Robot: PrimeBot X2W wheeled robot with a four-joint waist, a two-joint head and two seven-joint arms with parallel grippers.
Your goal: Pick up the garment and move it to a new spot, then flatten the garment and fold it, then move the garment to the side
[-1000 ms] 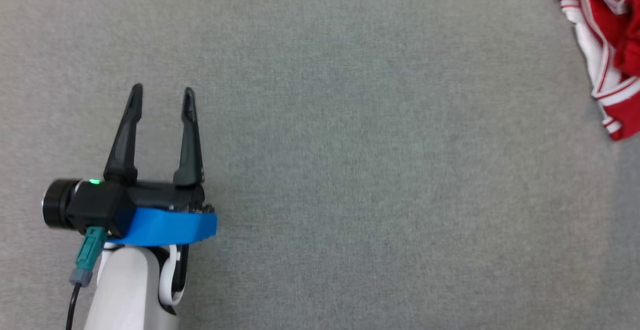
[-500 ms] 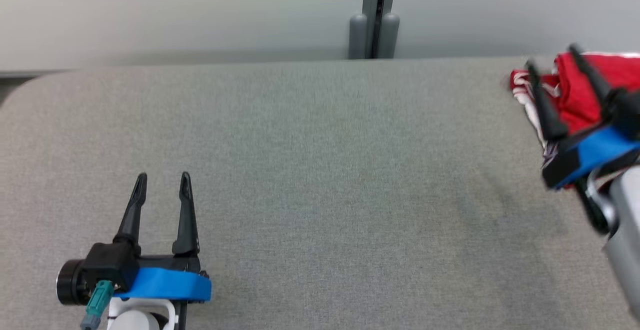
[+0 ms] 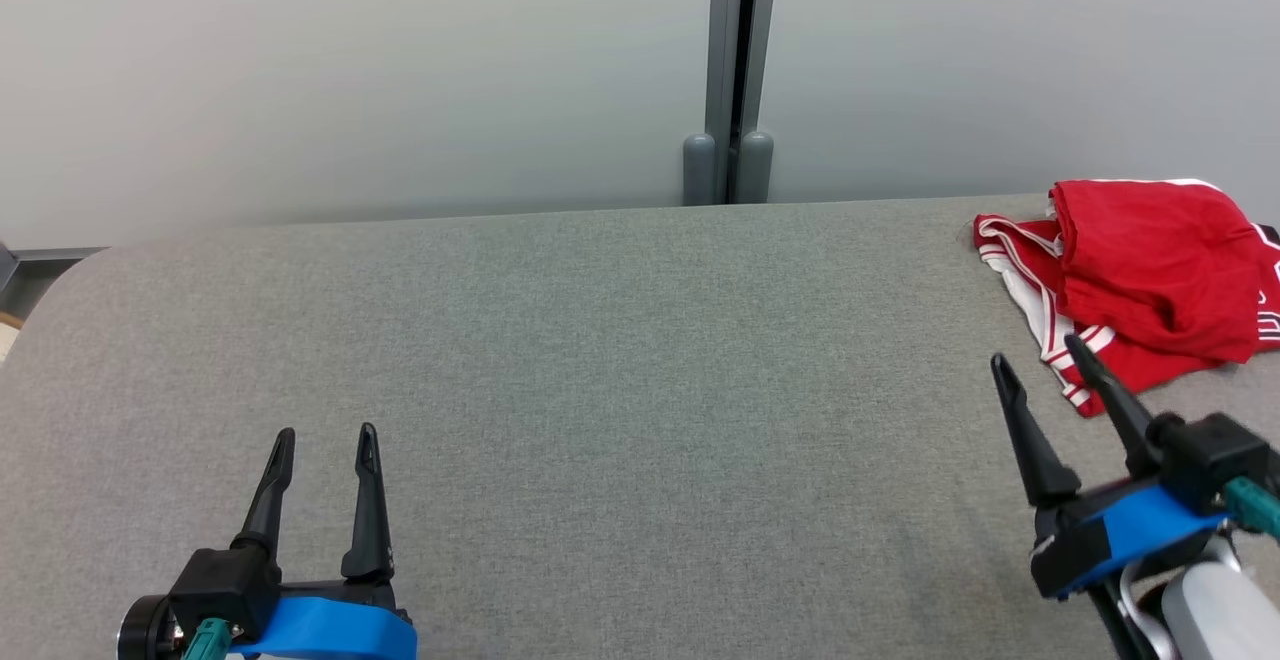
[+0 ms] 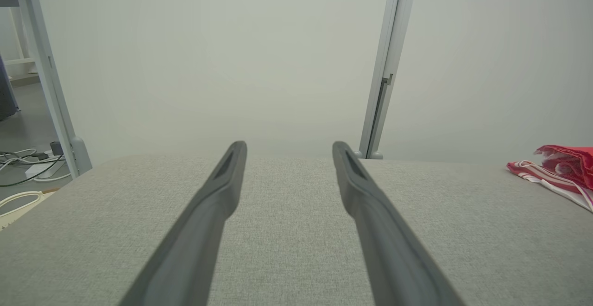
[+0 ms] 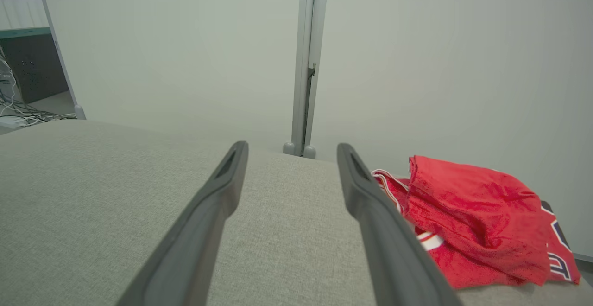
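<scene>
The garment is a crumpled red piece with white striped trim, lying at the far right of the grey table. It also shows in the right wrist view as the garment and at the left wrist view's right edge as the garment. My right gripper hovers open just in front of and left of it, apart from the cloth, nothing between its fingers. My left gripper stands open at the lower left, far from the garment, with its fingers empty.
A pale partition wall with a grey post runs behind the table's far edge. The table's rounded left corner drops off to floor with cables. Wide bare fabric lies between the two grippers.
The head camera has tilted up, bringing the wall and table's far edge into view. My right gripper has come in at the right and now sits lower, short of the garment.
</scene>
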